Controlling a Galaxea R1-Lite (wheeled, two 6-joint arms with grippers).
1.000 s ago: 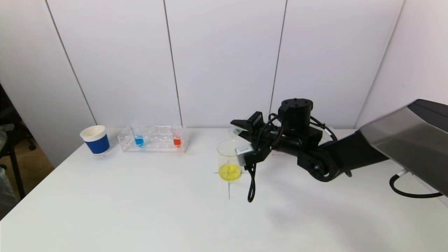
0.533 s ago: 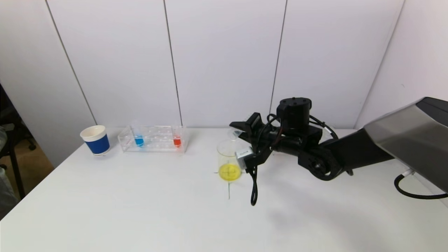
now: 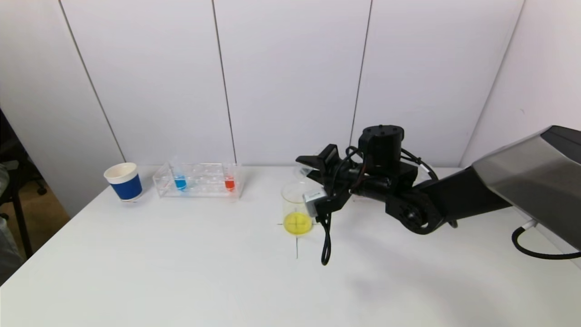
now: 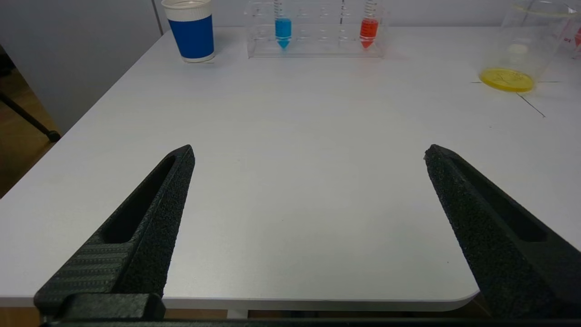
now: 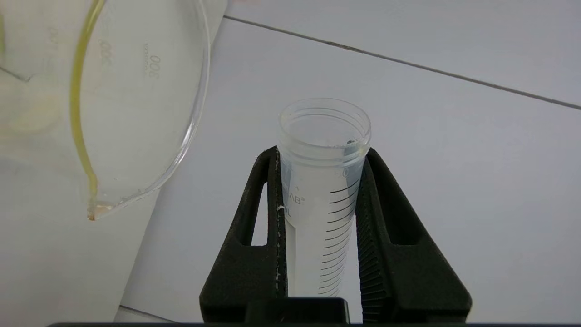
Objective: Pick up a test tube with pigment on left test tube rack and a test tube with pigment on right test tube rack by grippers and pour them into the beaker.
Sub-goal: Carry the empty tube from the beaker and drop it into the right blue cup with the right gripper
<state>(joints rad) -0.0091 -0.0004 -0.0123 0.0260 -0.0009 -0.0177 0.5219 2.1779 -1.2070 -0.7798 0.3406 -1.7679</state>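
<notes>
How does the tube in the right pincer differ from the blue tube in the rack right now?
The tube in the right pincer looks empty; the blue tube holds blue pigment. The right pincer clamps the first beside the beaker, tipped over; the blue one stands upright in the rack, untouched. Both are clear, uncapped and graduated. The left pincer hangs open, away from both.

Right gripper (image 3: 313,169) sits just behind-right of beaker (image 3: 297,207), tube (image 5: 323,190) between its fingers, mouth beside the beaker rim. Rack (image 3: 198,180) well to its left, cup (image 3: 123,181) left of the rack. Left gripper (image 4: 308,154) near table (image 3: 181,272) front edge.
</notes>
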